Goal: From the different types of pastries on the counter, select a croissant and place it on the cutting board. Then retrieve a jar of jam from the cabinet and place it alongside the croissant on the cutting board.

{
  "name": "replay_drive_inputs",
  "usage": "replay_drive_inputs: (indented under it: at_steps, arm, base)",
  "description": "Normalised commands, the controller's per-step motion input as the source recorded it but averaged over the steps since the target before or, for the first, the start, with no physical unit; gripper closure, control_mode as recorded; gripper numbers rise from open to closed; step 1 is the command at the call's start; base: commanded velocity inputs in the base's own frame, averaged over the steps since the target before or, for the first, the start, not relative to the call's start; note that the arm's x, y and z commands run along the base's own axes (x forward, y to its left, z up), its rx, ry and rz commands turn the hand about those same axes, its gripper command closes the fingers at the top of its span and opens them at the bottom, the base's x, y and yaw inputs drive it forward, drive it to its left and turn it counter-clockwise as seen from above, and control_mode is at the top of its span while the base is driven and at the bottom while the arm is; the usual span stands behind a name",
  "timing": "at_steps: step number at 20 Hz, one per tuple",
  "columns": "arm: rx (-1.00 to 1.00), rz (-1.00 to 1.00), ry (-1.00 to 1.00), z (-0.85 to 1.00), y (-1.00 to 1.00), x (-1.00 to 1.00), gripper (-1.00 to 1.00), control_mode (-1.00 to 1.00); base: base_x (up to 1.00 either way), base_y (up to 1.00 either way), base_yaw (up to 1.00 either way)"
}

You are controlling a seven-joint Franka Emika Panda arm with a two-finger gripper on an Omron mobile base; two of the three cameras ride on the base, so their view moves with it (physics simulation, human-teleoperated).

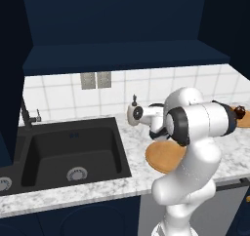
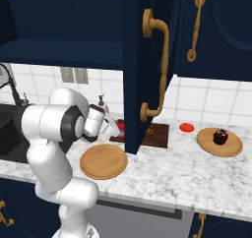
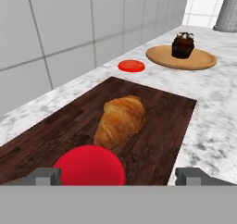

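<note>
Currently, in the hand view, the gripper (image 3: 118, 177) has its jaws spread wide, one tip at lower left and one at lower right of the frame, with the jar of jam (image 3: 90, 165) between them at bottom centre; neither tip visibly touches the jar, so it reads as released. The jar sits on the cutting board (image 3: 157, 121), just beside the croissant (image 3: 120, 120), which lies mid-frame on the board. Whether jar and croissant touch cannot be told.

Beyond the board, toward the upper middle, a small red disc (image 3: 131, 66) lies on the counter (image 3: 210, 126). At upper right, a round wooden plate (image 3: 201, 60) carries the dark muffin (image 3: 183, 45).

In the right base view the cabinet door (image 2: 147, 70) stands open at centre, covering part of the board. A second, bare wooden plate (image 2: 104, 161) lies at lower centre-left, near the arm.

In the left base view the dark sink (image 1: 73, 152) occupies the lower left.
</note>
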Motion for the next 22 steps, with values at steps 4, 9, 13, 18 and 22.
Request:
replay_drive_inputs:
  at_steps: [4,9,13,18,22]
  arm:
    - [-0.02,-0.01,0.04,0.75,0.05,-0.34,-1.00,-1.00]
    - [-0.01,-0.02,0.05,0.68,0.02,-0.51,-1.00,-1.00]
    - [0.00,-0.02,0.01,0.67,0.00,-0.79,-1.00,-1.00]
    - [0.00,-0.01,0.00,0.58,0.00,-0.86,-1.00,-1.00]
    - [0.00,-0.02,0.00,0.47,-0.03,-0.83,-1.00,-1.00]
  base:
    - [0.00,0.00,0.00]
    - [0.00,0.00,0.00]
    - [0.00,0.00,0.00]
    - [0.00,0.00,0.00]
    - [0.00,0.00,0.00]
